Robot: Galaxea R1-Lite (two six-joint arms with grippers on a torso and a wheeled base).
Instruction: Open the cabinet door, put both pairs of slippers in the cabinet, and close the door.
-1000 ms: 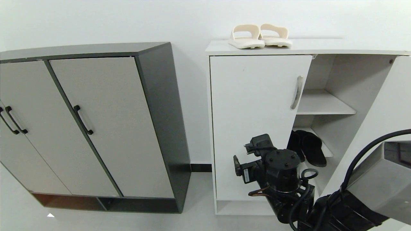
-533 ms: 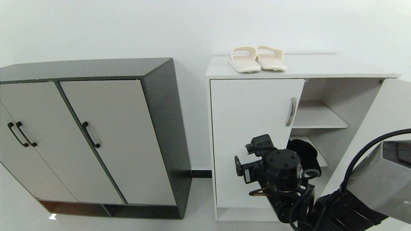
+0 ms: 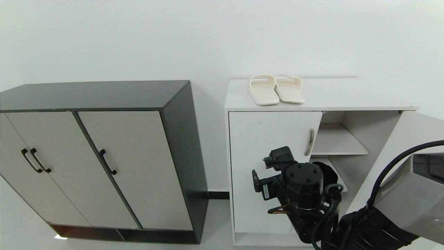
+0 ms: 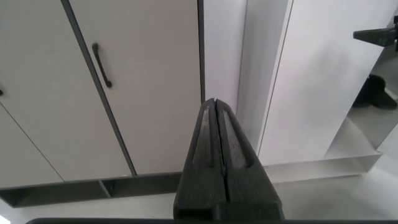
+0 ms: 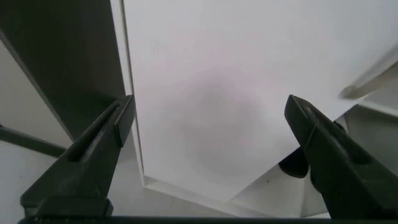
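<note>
A pair of cream slippers (image 3: pixel 275 89) lies on top of the white cabinet (image 3: pixel 347 95). The cabinet's right door (image 3: pixel 399 146) stands open, and its left door (image 3: pixel 274 139) is closed. A pair of black slippers (image 3: pixel 331 172) sits on a lower shelf inside, partly hidden behind my right arm's wrist (image 3: pixel 301 184). My right gripper (image 5: pixel 211 124) is open and faces the closed white door (image 5: pixel 236 93) with nothing between its fingers. My left gripper (image 4: pixel 216 104) is shut and empty, low before the gap between the two cabinets.
A dark cabinet (image 3: pixel 138 156) with three closed grey doors and black handles stands left of the white one, against the wall. The white cabinet's upper shelf (image 3: pixel 341 144) is bare. Light floor lies in front of both.
The whole head view has shifted, so both cabinets sit lower and smaller in the picture; the camera has moved. My right arm keeps the same place in the picture.
</note>
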